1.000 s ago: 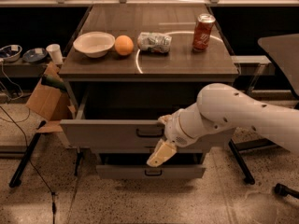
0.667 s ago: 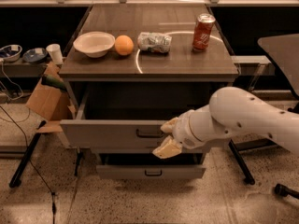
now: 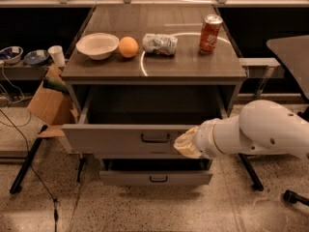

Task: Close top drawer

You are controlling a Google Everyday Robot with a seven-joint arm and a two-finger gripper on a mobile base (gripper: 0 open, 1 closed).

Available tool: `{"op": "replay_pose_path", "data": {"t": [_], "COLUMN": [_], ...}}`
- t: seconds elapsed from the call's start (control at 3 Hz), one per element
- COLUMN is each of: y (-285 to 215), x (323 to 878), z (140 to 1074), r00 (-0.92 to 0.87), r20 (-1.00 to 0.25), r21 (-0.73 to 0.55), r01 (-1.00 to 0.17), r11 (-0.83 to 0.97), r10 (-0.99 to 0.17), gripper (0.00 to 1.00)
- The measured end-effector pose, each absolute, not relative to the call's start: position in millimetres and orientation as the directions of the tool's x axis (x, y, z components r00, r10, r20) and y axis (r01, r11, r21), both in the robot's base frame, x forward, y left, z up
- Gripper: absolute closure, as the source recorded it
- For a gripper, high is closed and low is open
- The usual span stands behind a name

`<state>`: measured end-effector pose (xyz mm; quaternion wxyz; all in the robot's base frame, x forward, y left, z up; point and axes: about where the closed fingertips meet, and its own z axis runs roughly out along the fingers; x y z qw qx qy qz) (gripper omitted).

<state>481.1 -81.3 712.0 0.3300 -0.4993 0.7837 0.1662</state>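
On tabletop [image 3: 193,66] bowl [image 3: 97,45], orange [image 3: 128,47], can [image 3: 210,33], top drawer [image 3: 111,138] out below, hand [image 3: 185,144] at its front right of handle [image 3: 155,138]

No legible text anywhere. Print on the red can [image 3: 210,33] near the table's [image 3: 193,72] right edge and on the crumpled bag [image 3: 160,44] mid-table is unreadable. Gripper [image 3: 186,144] at the top drawer [image 3: 111,138] front, below the table's front edge.

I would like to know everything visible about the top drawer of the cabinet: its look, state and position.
The top drawer is wide and grey, seemingly metal or painted, with a flat front panel as broad as the cabinet and a small dark loop handle at its centre. It stands pulled far out and level, and its inside looks dark. The gripper is at the right part of the panel, beside the handle; contact cannot be confirmed.
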Motion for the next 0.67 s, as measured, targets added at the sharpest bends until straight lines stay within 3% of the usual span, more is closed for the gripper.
{"op": "replay_pose_path", "data": {"t": [0.33,0.67], "y": [-82.9,-79.0], "x": [484.8,492.7], "z": [702.4,682.7], "r00": [-0.303,-0.315], "r20": [-0.666,-0.628], "r21": [-0.062,-0.058], "r01": [-0.888,-0.893], "r11": [0.456,0.447], "r10": [-0.682,-0.712], "gripper": [1.0,1.0]}}
